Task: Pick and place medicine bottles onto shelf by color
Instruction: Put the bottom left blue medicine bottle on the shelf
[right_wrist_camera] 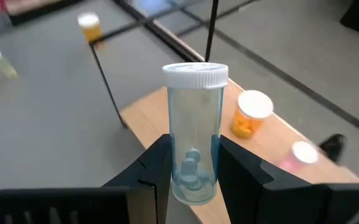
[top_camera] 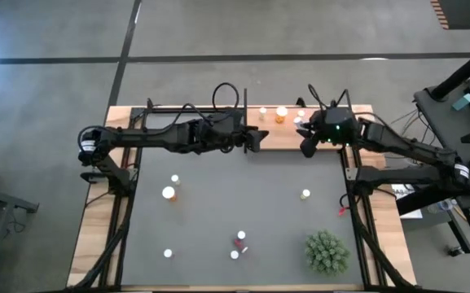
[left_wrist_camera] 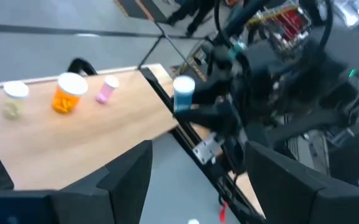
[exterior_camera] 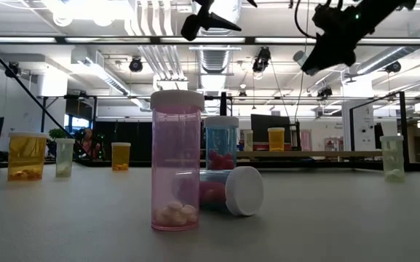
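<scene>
My right gripper (right_wrist_camera: 195,177) is shut on a clear pale-blue medicine bottle (right_wrist_camera: 195,124) with a white cap, held in the air near the shelf's (top_camera: 210,140) right end. My left gripper (left_wrist_camera: 201,155) hangs open and empty above the shelf's left end, pointing at the right gripper. On the shelf stand a pale green bottle (left_wrist_camera: 14,99), an orange one (left_wrist_camera: 67,93) and a pink one (left_wrist_camera: 107,90). More bottles stand on the dark mat, among them an orange one (top_camera: 169,193) and a pink one (exterior_camera: 175,160). My right gripper pinches the lower part of the bottle's body (right_wrist_camera: 195,165) between its two fingers (right_wrist_camera: 157,168), one on each side. The fingers come from the table's right side, slanting a little downward. The bottle is tilted in the hold, cap up, lifted clear of shelf and mat.
A green spiky plant (top_camera: 327,251) stands at the mat's near right. A capped bottle lies on its side (exterior_camera: 231,191) behind the pink one, beside a blue bottle (exterior_camera: 220,149). A pale green bottle (top_camera: 305,194) stands right of the mat's middle. Black frame posts (right_wrist_camera: 107,87) edge the shelf.
</scene>
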